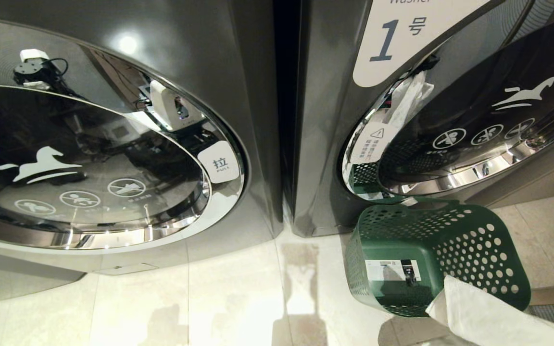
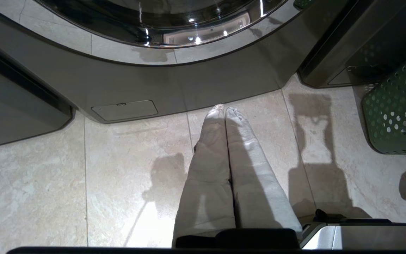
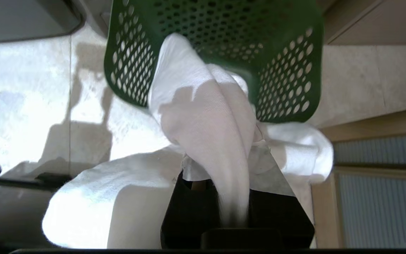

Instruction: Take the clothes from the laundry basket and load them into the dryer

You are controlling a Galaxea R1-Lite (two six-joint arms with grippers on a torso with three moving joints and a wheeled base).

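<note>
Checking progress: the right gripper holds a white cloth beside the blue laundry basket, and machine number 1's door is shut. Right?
Not quite: the laundry basket is green, not blue, as the head view shows. The rest holds: the right gripper is shut on the white cloth, and the door of machine number 1 is shut.

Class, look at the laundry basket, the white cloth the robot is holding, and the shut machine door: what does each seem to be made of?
Laundry basket: green moulded plastic, matt, by its perforated walls.
White cloth: soft woven or terry fabric, probably cotton; it drapes and folds around the right gripper.
Door: dark glossy glass or plastic within a chrome-like mirror-bright rim.
</note>
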